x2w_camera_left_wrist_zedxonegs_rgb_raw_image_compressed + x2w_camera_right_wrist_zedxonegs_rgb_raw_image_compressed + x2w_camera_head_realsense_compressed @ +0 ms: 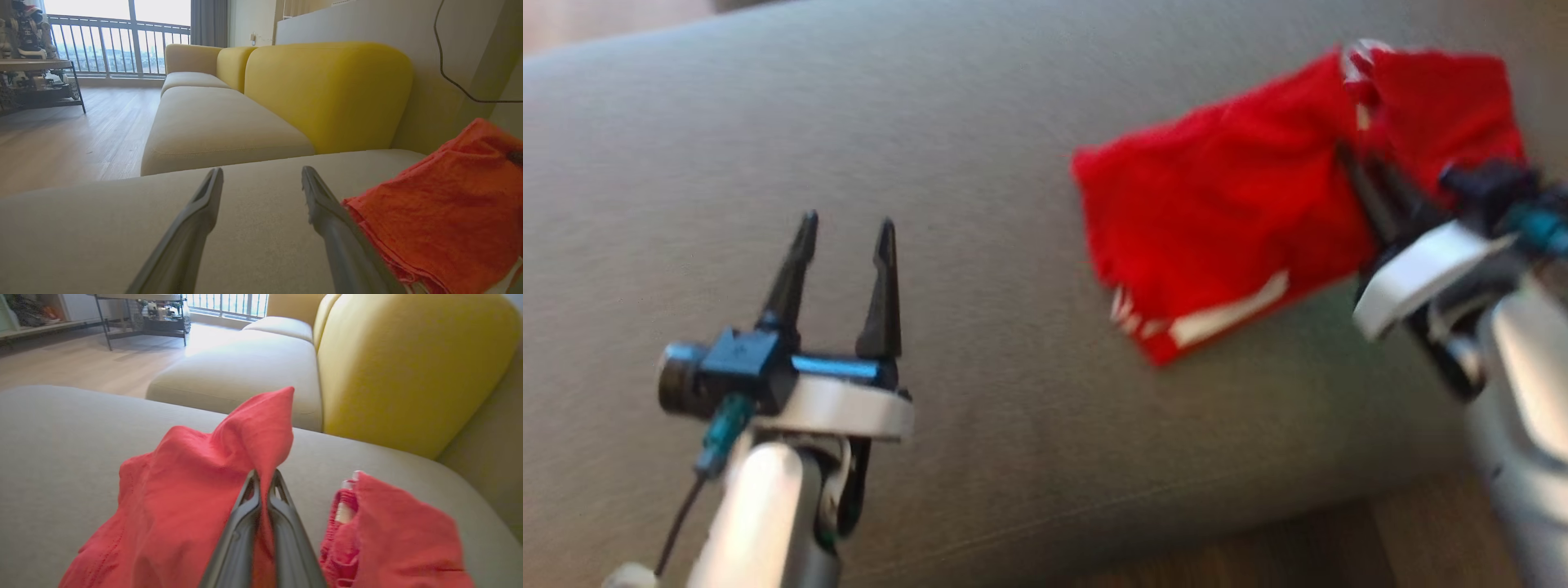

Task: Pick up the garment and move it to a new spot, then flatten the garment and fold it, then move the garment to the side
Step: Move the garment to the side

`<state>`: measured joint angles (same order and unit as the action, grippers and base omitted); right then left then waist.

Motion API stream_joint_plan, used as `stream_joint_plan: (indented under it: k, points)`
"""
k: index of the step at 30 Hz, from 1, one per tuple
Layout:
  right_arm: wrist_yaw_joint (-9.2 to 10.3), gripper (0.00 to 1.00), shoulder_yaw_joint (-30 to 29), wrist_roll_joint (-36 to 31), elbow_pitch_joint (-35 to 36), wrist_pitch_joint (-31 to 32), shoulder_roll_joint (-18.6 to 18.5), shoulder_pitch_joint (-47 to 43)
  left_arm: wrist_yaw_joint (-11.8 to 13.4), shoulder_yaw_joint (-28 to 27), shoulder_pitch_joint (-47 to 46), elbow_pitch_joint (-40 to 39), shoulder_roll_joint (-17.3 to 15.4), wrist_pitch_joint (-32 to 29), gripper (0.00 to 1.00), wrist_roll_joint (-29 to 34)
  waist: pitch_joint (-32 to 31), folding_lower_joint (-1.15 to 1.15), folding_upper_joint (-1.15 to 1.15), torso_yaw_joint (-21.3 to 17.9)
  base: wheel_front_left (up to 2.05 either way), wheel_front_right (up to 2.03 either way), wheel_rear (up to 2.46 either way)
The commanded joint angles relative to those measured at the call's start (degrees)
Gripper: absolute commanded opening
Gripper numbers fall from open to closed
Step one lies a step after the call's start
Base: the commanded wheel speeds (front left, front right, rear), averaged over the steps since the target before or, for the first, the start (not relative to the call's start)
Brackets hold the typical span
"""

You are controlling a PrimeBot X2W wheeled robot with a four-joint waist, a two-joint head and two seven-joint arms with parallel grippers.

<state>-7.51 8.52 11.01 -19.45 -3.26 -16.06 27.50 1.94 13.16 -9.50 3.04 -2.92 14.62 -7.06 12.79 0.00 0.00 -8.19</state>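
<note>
Red garment point(1225, 237) rumpled on the grey seat cushion point(931, 122), toward the right of the head view, white trim point(1229, 314) along its near edge. In the right wrist view, garment point(179, 498) split into 2 lobes: a larger heap at left, a smaller one at right with a bit of white at its edge. Between them, a fold of cloth drawn up into a peak and pinched by the right gripper point(263, 477), its 2 fingers point(241, 539) nearly together with only red fabric between. In the head view, right gripper point(1364, 184) blurred, dark fingertips buried in the cloth.

Well apart from the garment, the left gripper point(847, 222) at lower left of the head view, over bare cushion, fingers point(788, 282) spread wide, nothing between them. Same wide gap at the left gripper point(262, 171) in the left wrist view, garment point(441, 220) just beside 1 finger; contact impossible to tell.

Beyond the cushion: yellow backrest point(327, 90), another pale seat point(220, 122), wooden floor point(61, 139), a low rack point(41, 81) before a railed window.
</note>
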Motion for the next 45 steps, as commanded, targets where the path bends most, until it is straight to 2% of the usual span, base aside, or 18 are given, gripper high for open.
stream_joint_plan:
  k: [1, 8, 12, 18, 27, 28, 29, 38, 45]
  points:
    - [0.02, 0.0, 0.52, -0.09, 1.96, -0.36, -0.77, 2.49, -0.16, -1.96, -3.02, -1.81, -0.69, 0.38, 1.0, 0.6, 5.24, 0.0, 0.0, -5.19, 0.0, 0.0, 0.0]
    - [0.02, 0.0, -3.16, 0.69, -4.24, -3.93, -2.76, 10.5, -1.86, -2.49, -8.82, -0.45, -3.88, 0.38, 1.0, 3.29, 12.01, 0.0, 0.0, -11.6, 0.0, 0.0, 0.0]
    - [0.02, 0.0, -5.44, 0.27, -9.68, -6.67, -2.96, 14.01, -1.66, -3.71, -10.65, -0.37, -4.66, 0.36, 1.0, 2.75, 14.35, 0.0, 0.0, -14.13, 0.0, 0.0, 0.0]
    - [0.02, 0.0, -8.77, -1.2, -15.63, -10.02, -1.95, 18.01, -1.56, -3.54, -11.28, -1.98, -5.82, -0.86, 1.0, 3.24, 16.14, 0.0, 0.0, -15.86, 0.0, 0.0, 0.0]
    - [0.02, 0.0, -14.33, -6.16, -19.51, -11.61, 0.06, 21.14, -0.86, -3.71, -10.31, -4.13, -6.81, -1.9, 1.0, 3.18, 17.43, 0.0, 0.0, -15.95, 0.0, 0.0, 0.0]
    - [0.02, 0.89, -14.99, -7.12, -20.14, -11.67, 0.43, 21.22, -0.8, -3.54, -10.19, -4.17, -6.76, -1.98, 1.0, 3.04, 17.27, 0.0, 0.0, -15.64, 0.0, 0.0, 0.0]
    - [0.02, 1.0, -15.43, -7.36, -20.45, -11.69, 0.77, 21.28, -0.76, -3.48, -10.12, -4.07, -6.68, -1.95, 1.0, 2.93, 17.09, 0.0, 0.0, -15.45, 0.0, 0.0, 0.0]
    - [0.02, 1.0, -15.08, -10.13, -19.67, -11.73, 1.4, 20.51, -0.4, -2.64, -8.95, -1.16, -4.27, -0.3, 1.0, 0.82, 11.89, 0.0, 0.0, -11.97, 0.0, 0.0, 0.0]
    - [0.02, 1.0, -10.73, -10.04, -15.93, -11.47, 2.57, 18.51, 0.06, -2.8, -7.01, 0.28, -2.46, 0.32, 1.0, -1.12, 5.86, 0.0, 0.0, -7.67, 0.0, 0.0, 0.0]
